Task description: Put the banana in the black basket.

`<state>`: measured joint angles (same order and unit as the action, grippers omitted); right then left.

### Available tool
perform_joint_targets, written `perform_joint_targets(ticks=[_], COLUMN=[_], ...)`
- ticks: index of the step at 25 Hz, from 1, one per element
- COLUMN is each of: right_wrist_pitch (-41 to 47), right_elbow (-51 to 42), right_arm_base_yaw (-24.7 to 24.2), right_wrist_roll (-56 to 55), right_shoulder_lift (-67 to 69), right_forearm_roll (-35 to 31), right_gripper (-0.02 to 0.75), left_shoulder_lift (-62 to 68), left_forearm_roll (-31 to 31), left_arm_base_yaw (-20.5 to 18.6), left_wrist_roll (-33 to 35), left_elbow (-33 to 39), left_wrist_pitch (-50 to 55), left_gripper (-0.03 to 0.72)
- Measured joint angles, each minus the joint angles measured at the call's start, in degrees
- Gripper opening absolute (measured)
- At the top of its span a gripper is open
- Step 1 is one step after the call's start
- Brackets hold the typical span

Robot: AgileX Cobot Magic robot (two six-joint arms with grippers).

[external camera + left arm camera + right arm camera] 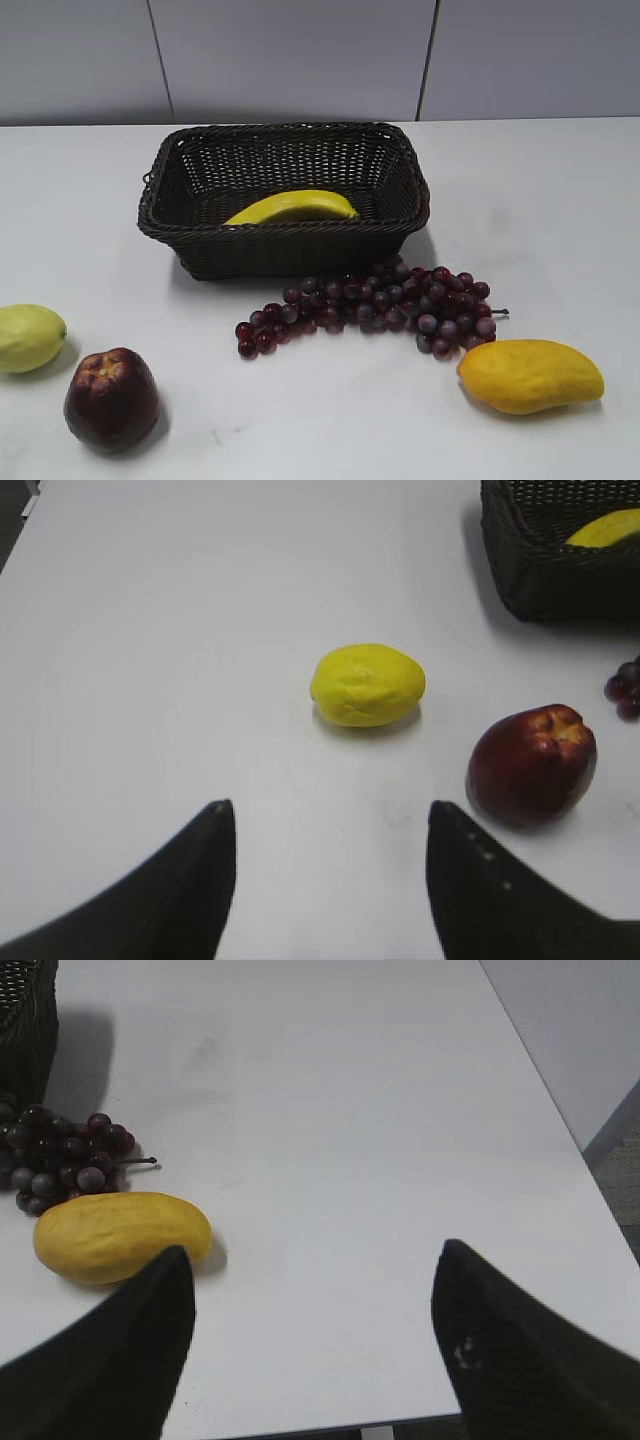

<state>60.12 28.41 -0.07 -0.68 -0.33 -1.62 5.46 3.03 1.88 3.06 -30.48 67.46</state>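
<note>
banana [294,207]: lying in the black basket [283,252], down on the floor of it near the front wall, curved back up. From my left wrist view I only catch a yellow sliver of it over the rim.

black basket: sits toward the far middle of the white table [540,230], upright, dark woven wicker with a braided rim.

my left gripper [330,855]: spread wide, nothing between the fingers [190,880], just hanging over bare table on the near left side. Not visible in the exterior view.

my right gripper [312,1305]: same deal, fingers [500,1350] wide apart and holding nothing, over the near right part of the table close to its edge.

grapes [385,305]: dark purple bunch strung out right in front of the basket, touching or nearly touching its front wall, can't tell which.

mango [530,375]: orange-yellow, near right, just beside the right end of the grapes.

apple [111,398]: dark red, near left, upright.

pale green fruit [28,337]: at the far left edge, just beside the apple; looks plain yellow in my left wrist view.
</note>
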Motion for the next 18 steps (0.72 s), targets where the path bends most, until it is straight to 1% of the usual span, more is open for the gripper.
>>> perform_joint_targets(ticks=[5, 18], right_wrist_pitch=[0.00, 0.00], right_elbow=[0.00, 0.00], right_arm_base_yaw=[0.00, 0.00], right_wrist_roll=[0.00, 0.00], right_shoulder_lift=[0.00, 0.00], right_forearm_roll=[0.00, 0.00], right_gripper=[0.590, 0.590], left_shoulder_lift=[0.00, 0.00], left_forearm_roll=[0.55, 1.48], left_arm_base_yaw=[0.00, 0.00], left_wrist_roll=[0.00, 0.00], left_elbow=[1.88, 2.05], left_wrist_pitch=[-4.13, -5.09], left_gripper=[0.593, 0.590])
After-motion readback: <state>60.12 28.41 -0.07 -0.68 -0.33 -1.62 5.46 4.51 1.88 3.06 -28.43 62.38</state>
